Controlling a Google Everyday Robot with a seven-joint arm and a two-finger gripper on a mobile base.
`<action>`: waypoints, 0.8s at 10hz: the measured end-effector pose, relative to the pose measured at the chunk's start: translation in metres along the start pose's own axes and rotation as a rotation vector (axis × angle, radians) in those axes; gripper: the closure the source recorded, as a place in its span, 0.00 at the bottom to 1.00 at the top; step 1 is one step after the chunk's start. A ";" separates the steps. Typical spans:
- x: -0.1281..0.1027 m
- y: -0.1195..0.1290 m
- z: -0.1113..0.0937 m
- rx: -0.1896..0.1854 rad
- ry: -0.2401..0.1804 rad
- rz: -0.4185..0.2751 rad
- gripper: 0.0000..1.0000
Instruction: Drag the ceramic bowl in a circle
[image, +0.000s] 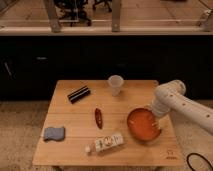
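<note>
The ceramic bowl (143, 125) is wide, shallow and orange-red, and sits on the right half of the wooden table (75, 150). My white arm (172, 97) comes in from the right and bends down to it. The gripper (155, 119) is at the bowl's right rim, open, and touching or just above the edge. The arm's end hides how the gripper meets the rim.
A translucent whitish cup (115, 84) stands behind the bowl. A black bar (79, 94) lies at the back left, a red chilli-like item (99, 117) in the middle, a blue sponge (54, 133) at the front left and a white bottle (106, 143) lying near the front edge.
</note>
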 end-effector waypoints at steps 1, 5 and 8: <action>0.001 -0.001 0.001 0.001 0.000 -0.008 0.20; -0.009 -0.006 0.004 0.002 -0.005 -0.030 0.20; -0.033 -0.019 0.005 0.007 -0.003 -0.052 0.20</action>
